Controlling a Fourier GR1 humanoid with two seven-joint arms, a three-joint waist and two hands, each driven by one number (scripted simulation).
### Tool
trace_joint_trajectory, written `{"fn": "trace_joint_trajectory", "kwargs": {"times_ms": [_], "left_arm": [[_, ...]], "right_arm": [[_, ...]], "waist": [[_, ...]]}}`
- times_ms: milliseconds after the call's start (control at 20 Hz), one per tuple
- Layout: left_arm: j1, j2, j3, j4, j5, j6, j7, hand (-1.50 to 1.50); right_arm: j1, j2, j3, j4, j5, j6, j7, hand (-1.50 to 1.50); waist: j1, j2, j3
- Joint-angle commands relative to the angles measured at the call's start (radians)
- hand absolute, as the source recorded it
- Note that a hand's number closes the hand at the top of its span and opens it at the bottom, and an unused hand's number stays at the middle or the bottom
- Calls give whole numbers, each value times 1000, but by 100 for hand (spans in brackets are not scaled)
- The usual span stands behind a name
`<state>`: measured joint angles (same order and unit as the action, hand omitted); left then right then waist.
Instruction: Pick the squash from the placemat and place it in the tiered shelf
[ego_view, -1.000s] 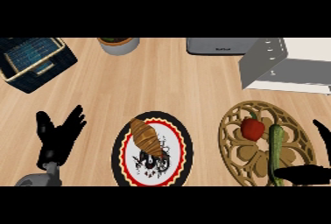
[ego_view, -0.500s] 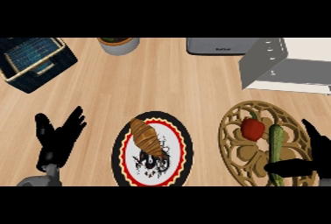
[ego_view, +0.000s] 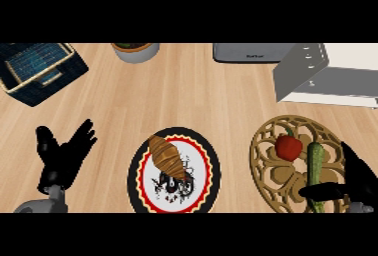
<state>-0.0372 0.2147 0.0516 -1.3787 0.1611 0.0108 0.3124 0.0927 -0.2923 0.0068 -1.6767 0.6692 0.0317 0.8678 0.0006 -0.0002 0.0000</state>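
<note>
Since the earlier frame the right hand (ego_view: 357, 181) has moved up beside the squash (ego_view: 314, 161), which lies on the placemat (ego_view: 279, 176), fingers straight and apart, thumb across its lower end; the left hand (ego_view: 65, 155) rests open.

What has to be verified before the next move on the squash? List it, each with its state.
1. Squash lies on the placemat: ok.
2. Right robot hand is beside the squash, thumb across its near end: ok.
3. Fingers curled round the squash: not ok, they are straight.
4. Red pepper is apart from the squash: ok, though close.
5. Room in the tiered shelf: cannot tell.
6. Left robot hand is open at the left, out of the way: ok.
</note>
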Motion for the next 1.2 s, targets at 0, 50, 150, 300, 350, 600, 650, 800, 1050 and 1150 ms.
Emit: {"fn": "trace_joint_trajectory", "kwargs": {"times_ms": [0,50,150,300,350,600,650,800,1050,1150], "left_arm": [[-29,-19,13,11,-14,14,12,0],[10,-7,17,-32,-17,-2,24,0],[-75,-19,32,111,-23,-4,-32,0],[8,-82,-37,4,-83,43,-25,0],[-21,-25,46,126,-24,-49,-85,0],[-12,-20,44,39,-25,-34,-22,0],[-3,-47,10,11,-49,-5,-15,0],[-3,-8,51,48,-8,-68,-38,0],[-3,-64,13,21,-69,22,-22,0],[-20,-6,56,46,-23,-46,-11,0]], "right_arm": [[-116,42,-10,113,51,-28,-5,-150],[-10,25,-42,80,37,-50,-97,-150],[-152,20,-74,197,13,-40,-98,-150],[-29,58,-40,165,66,-101,-165,-150],[-58,60,-52,183,58,-84,-172,-150],[-90,76,-8,266,54,-41,-232,150],[-88,-3,-11,265,-13,106,-262,150],[-129,57,45,257,42,62,-255,150],[-56,91,48,204,37,5,-315,150],[-19,119,78,143,73,-51,-332,150]], "waist": [[2,1,0],[-1,0,0],[0,2,0],[-1,0,0],[-1,1,0],[3,1,0],[9,2,1],[6,1,0],[0,-1,0],[-4,-1,0]]}}
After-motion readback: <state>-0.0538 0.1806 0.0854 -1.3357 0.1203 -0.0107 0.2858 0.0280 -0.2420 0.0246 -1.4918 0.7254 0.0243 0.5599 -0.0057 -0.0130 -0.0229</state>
